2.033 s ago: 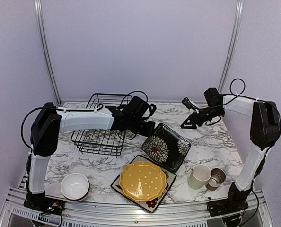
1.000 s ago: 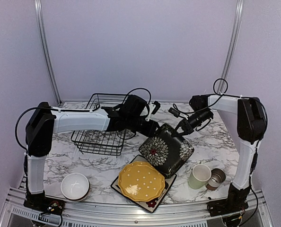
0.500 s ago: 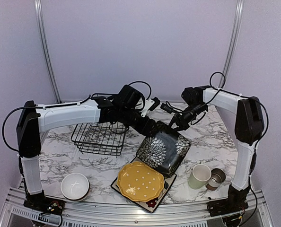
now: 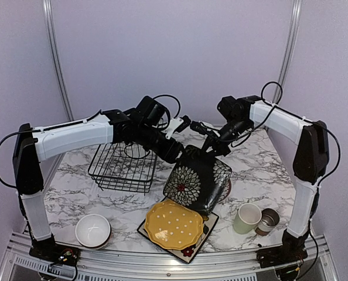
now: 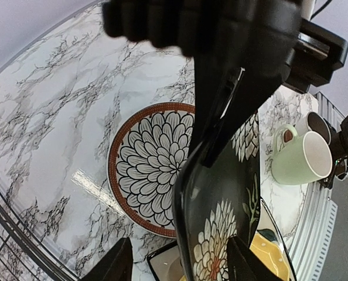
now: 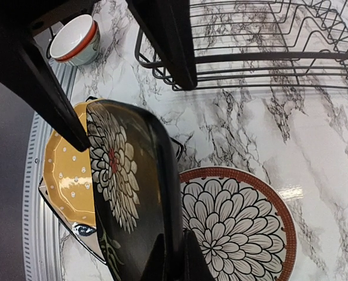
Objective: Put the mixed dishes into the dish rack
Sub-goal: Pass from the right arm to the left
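A black square plate (image 4: 195, 180) with white-and-red flowers hangs tilted on edge above the table. My right gripper (image 6: 177, 259) is shut on its upper rim (image 6: 162, 193). My left gripper (image 5: 181, 268) is open, its fingers (image 5: 119, 267) standing apart on either side of the same plate (image 5: 221, 234) without touching it. The dish rack (image 4: 124, 168) stands to the left. A yellow dotted plate (image 4: 174, 224) lies on a cream square plate (image 4: 187, 253) with a black rim. The white bowl (image 4: 93, 229), green mug (image 4: 246, 218) and grey-brown cup (image 4: 269, 219) sit near the front.
A round white plate with a red rim and petal pattern (image 5: 146, 167) lies on the marble directly under the lifted plate, and it also shows in the right wrist view (image 6: 238, 229). The two arms meet closely over the table's middle.
The right gripper reached in and shut on the plate's rim. The left gripper opened off it. Both arms rose, and the plate came up off the round plate.
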You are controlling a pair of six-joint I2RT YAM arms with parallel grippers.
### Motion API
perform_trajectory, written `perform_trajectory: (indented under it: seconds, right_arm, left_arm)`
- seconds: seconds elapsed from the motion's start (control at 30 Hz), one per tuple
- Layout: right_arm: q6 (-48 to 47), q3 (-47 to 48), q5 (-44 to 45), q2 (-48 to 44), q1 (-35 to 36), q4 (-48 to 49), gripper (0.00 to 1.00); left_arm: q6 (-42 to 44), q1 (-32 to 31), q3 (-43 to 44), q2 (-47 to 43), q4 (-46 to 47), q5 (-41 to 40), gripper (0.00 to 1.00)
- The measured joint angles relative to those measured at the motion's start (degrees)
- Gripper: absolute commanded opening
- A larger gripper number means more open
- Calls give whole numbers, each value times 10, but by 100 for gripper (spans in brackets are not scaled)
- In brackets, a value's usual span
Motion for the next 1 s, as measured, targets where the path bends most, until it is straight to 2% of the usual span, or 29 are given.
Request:
perform_trajectory:
  seconds: [0.37,0.67,0.73,0.77,0.83,1.0]
  right_arm:
    - [3,29,-6,-2,2,-5,0]
    - [13,36,-12,-2,2,-9,0]
    - [15,46,-14,-2,2,-10,0]
    - [16,49,-15,-2,2,-9,0]
    - [19,58,-16,-2,2,-9,0]
    - [27,69,-19,-2,2,-7,0]
  left_arm:
    - [-14,3,-7,0,2,45,23]
    - [-19,12,-9,0,4,59,18]
    - [-20,14,-11,0,5,63,27]
    - [-20,14,-12,0,5,64,28]
    - [-20,14,-12,1,5,65,25]
    - [-21,14,-12,3,5,63,9]
